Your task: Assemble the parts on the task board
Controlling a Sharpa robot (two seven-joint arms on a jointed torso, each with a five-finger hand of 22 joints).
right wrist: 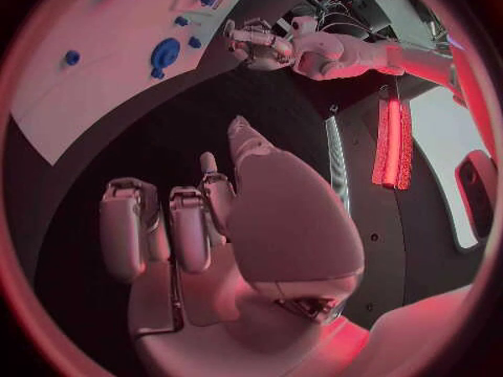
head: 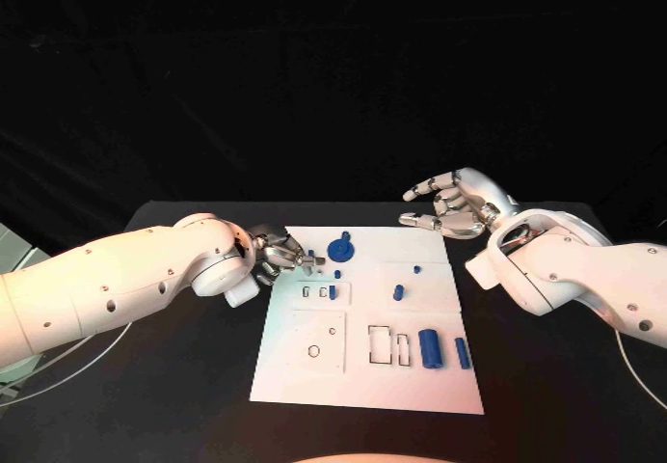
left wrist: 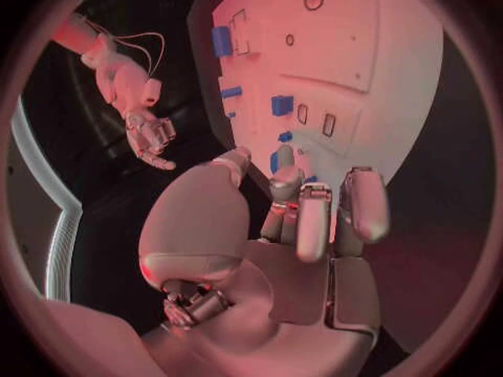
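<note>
White and flat, the task board (head: 364, 386) lies mid-table with blue parts (head: 431, 349) on it. At its far left edge the left hand (head: 282, 258) pinches a small blue part (head: 310, 258). Off the far right corner, the right hand (head: 447, 204) hangs empty, fingers loosely spread.

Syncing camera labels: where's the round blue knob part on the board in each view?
Head view: knob at the board's far edge, beside the left robot hand.
Left wrist view: cannot pick it out.
Right wrist view: knob on the board.
Shared landmark: the board.
</note>
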